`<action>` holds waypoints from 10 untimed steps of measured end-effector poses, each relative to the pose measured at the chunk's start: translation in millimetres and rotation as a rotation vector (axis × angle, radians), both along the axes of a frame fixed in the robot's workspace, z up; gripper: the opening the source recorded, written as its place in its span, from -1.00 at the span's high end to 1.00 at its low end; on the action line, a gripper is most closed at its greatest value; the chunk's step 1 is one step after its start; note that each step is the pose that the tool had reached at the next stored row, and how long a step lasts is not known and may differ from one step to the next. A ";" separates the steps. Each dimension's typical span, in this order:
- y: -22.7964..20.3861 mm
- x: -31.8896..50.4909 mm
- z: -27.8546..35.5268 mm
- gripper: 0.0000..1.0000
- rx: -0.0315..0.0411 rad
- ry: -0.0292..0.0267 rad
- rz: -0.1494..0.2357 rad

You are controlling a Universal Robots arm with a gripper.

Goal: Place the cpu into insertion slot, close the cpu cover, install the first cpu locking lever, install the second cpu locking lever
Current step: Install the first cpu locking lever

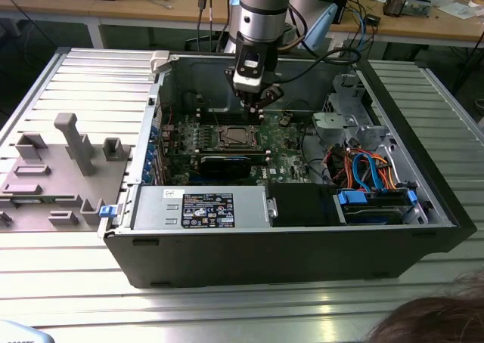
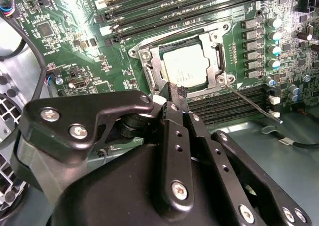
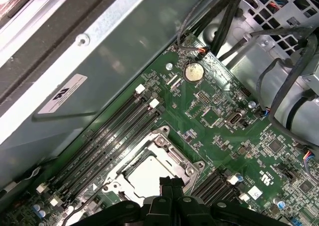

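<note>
The small flat square cpu (image 2: 186,69) with a shiny silver-grey metal top lies in the insertion slot (image 2: 218,35), the square socket with a silvery rim on the green motherboard (image 2: 75,52). The thin silvery cpu cover (image 2: 153,71), a square frame with a window, lies down around it, and the metal top shows through the window. One thin wire locking lever (image 2: 249,99) stands out sideways from a corner of the socket, away from the frame.

The black fingers (image 2: 174,119) are pressed together and hold nothing. Their tips are just beside one edge of the cover; I cannot tell if they touch it. In the exterior view the fingers (image 1: 257,110) hang over the motherboard inside the open dark computer case (image 1: 302,237), which stands on the ribbed metal tabletop (image 1: 76,282).
</note>
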State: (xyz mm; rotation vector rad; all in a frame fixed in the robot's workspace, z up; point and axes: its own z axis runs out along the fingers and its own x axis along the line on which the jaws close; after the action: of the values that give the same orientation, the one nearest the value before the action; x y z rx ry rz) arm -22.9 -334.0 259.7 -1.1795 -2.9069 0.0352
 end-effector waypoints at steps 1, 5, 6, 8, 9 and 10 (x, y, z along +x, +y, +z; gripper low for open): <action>0.0 0.0 0.0 0.79 0.0000 0.0000 0.002; 0.0 0.0 0.0 0.79 0.0000 0.0000 0.018; 0.0 0.0 0.0 0.79 0.0000 0.0000 0.021; 0.0 0.0 0.0 0.79 0.0000 0.0000 0.027; 0.0 0.0 0.0 0.79 0.0001 -0.0001 0.032; 0.0 0.0 0.0 0.79 0.0000 0.0000 0.036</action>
State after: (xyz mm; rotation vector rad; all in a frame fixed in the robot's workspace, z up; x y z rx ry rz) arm -22.9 -334.0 259.7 -1.1273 -2.9280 0.0353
